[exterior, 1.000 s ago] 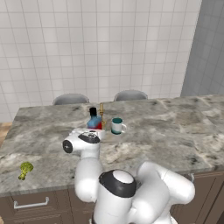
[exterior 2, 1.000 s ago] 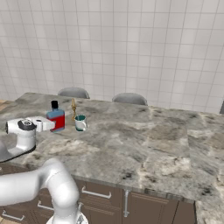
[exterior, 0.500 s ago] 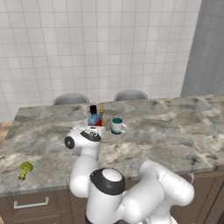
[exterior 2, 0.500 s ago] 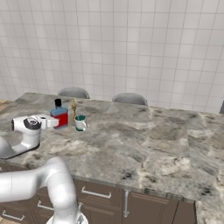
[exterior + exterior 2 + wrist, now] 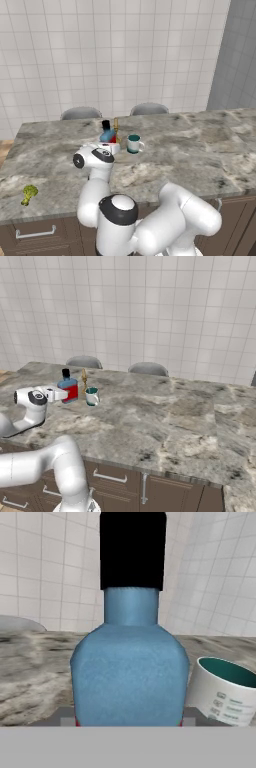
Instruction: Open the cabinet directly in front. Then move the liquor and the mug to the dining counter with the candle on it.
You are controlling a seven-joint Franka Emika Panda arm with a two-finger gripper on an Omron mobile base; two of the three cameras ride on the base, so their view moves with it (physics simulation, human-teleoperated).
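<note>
**Gripper at the liquor on the table**

My gripper (image 5: pixel 64 394) sits level at the liquor (image 5: pixel 69 388), which stands upright on the table (image 5: pixel 165 416). I cannot tell how wide the jaws are or whether they clamp the bottle: in the hand view the liquor (image 5: pixel 131 662) crowds the lens, and only small grey bits show at either side of its base. From the left base view my hand covers the lower bottle (image 5: pixel 107 134), leaving its blue shoulder and black cap in sight.

The mug (image 5: pixel 92 396) stands just beside the liquor, on its right from my side, apart from it; its teal inside shows in the hand view (image 5: pixel 225 694), where the frame edge cuts it off. The candle (image 5: pixel 84 377) stands just behind the two, thin and hard to make out; in the left base view (image 5: pixel 116 126) it is partly hidden by the bottle.

A small piece of broccoli lies near the table's front left edge.
</note>
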